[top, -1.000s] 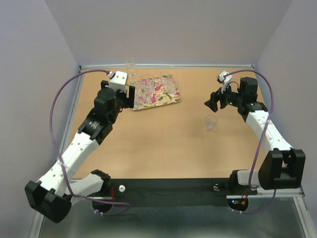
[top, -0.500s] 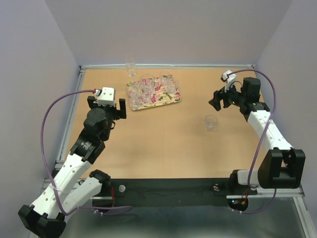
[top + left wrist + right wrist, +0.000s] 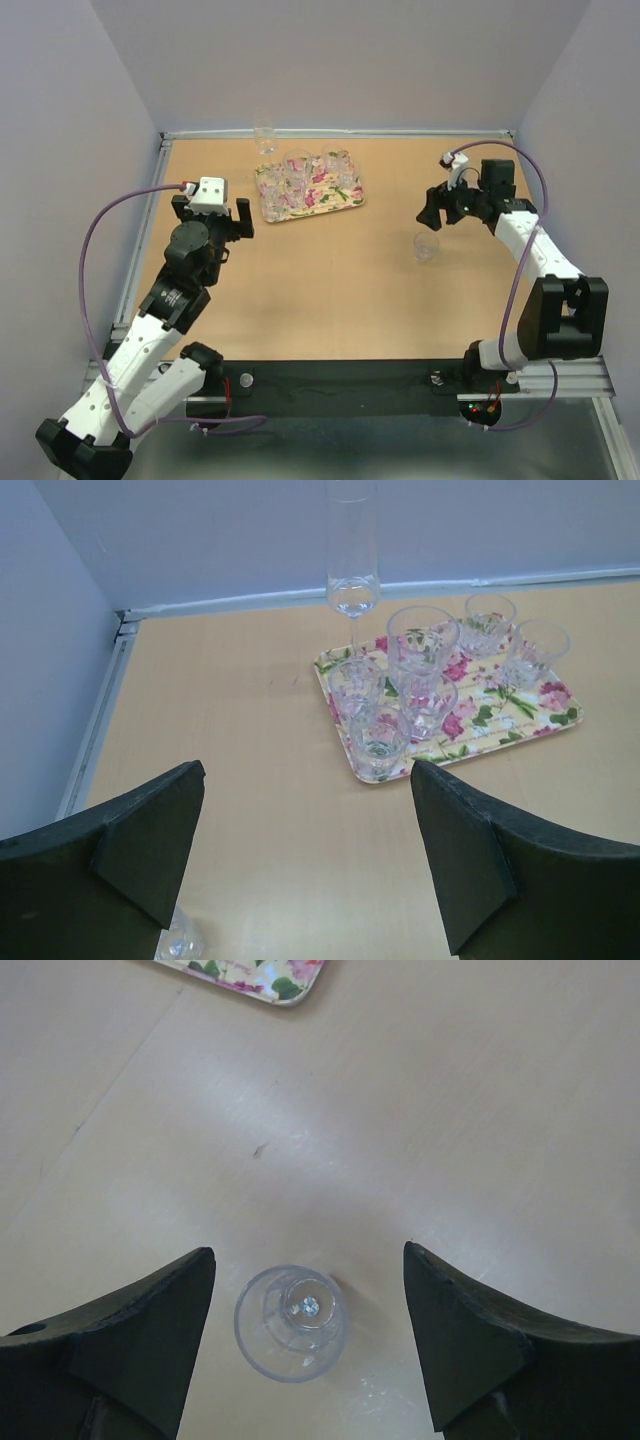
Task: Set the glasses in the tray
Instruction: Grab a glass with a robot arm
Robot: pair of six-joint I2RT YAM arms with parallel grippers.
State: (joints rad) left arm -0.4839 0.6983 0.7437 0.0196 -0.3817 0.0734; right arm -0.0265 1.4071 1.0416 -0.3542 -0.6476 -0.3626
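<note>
Left hand point(image 3: 305, 810): mine, open wide, nothing between the fingers; it hangs over the table point(image 3: 330, 290) off the left end of the tray, apart from it
Right hand point(image 3: 308, 1260): open as well, gripping nothing; it hovers over a lone tumbler
Tray point(image 3: 510, 730): flat on the far side of the table, left of middle, well apart from my right hand
In the tray: six glasses point(image 3: 423, 635) besides the flute, all upright; three stand toward the far edge and three are bunched close together at the left end
Flute point(image 3: 352, 580): tall and stemmed, standing in the tray, at its far left corner
Tumbler point(image 3: 290, 1322): on bare table, outside the tray and well to its right; from my right wrist it sits low between my two fingers, touched by neither
Clear thing point(image 3: 180, 942): beside my left finger at the frame's bottom edge, too cut off to tell what it is
</note>
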